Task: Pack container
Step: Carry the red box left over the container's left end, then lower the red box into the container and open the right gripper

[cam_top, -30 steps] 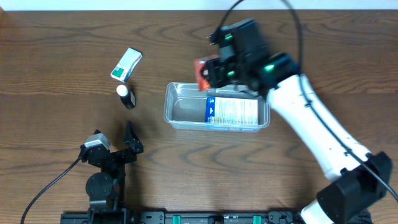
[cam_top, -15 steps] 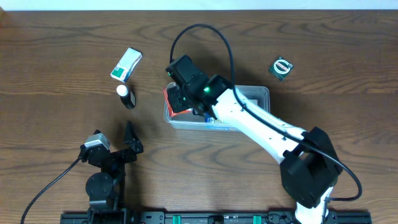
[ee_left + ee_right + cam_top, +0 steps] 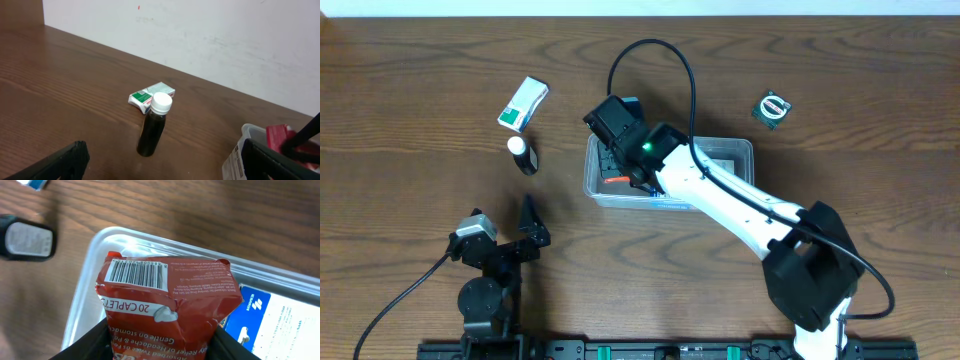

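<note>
Container (image 3: pixel 740 150): thin clear plastic, probably light and flexible; grip by rim. Right gripper (image 3: pixel 160 347) clamped on red packet (image 3: pixel 165 300); left gripper (image 3: pixel 165 167), jaws apart.

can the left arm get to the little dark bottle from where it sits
Probably yes: the bottle stands upright straight ahead of the open left gripper, nothing between them; the green box lies behind it.

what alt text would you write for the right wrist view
The right hand grips a crumpled red caplets packet, barcode up, above the clear container. A blue-and-white box lies inside it, and the wooden table shows around it.
</note>
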`<state>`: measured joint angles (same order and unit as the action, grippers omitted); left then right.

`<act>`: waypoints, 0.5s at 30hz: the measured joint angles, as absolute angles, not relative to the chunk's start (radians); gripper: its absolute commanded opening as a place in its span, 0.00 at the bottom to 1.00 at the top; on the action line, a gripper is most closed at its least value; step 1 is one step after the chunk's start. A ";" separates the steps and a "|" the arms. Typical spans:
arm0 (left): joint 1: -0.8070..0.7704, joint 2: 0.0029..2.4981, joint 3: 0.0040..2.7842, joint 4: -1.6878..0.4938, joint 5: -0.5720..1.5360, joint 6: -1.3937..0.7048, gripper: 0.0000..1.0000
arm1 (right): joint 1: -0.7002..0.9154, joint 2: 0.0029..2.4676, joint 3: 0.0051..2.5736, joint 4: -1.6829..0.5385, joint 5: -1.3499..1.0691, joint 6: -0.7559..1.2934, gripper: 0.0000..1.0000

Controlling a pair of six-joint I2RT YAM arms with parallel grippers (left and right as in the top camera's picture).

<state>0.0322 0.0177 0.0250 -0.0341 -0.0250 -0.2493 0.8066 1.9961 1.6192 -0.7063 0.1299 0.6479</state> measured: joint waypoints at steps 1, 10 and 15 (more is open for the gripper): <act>0.032 0.018 0.025 -0.034 -0.025 -0.249 0.98 | 0.807 2.004 1.619 -0.706 0.131 0.662 0.49; 0.032 0.018 0.025 -0.034 -0.025 -0.249 0.98 | 0.812 2.094 1.619 -0.674 0.133 0.774 0.49; 0.032 0.018 0.025 -0.034 -0.025 -0.249 0.98 | 0.821 2.104 1.619 -0.646 0.133 0.790 0.50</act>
